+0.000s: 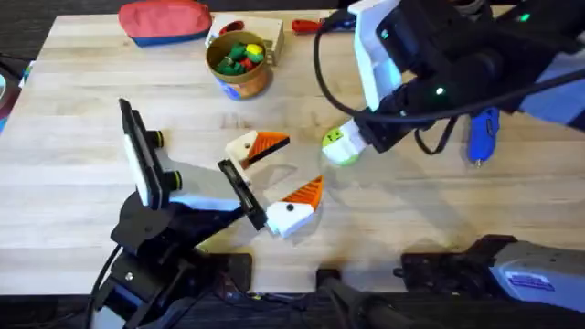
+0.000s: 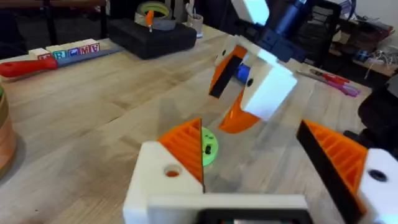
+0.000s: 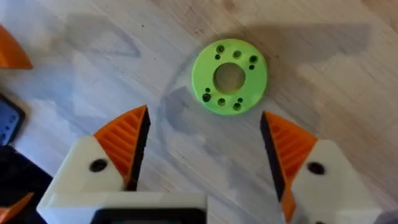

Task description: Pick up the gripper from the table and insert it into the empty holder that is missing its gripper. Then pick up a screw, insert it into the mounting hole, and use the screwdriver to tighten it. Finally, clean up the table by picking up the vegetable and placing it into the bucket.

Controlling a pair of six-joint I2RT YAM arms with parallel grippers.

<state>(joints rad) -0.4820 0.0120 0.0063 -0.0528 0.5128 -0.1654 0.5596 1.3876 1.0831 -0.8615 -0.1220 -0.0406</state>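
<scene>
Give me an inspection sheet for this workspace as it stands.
Surface: wooden table, no spills seen.
Job's things: green ring flat on the wood; blue screwdriver lying flat; bucket upright, coloured pieces inside.
Clutter: red pouch; red-handled tool.
Grippers: left end effector open; right end effector open, just short of the green ring.
Cables: black cable looping off the right arm.
Surroundings: lettered blocks and black case near the table's edge.

green ring (image 3: 229, 76): bare wood all round, open from above | left gripper (image 1: 279, 175) fingers near, alongside
</scene>
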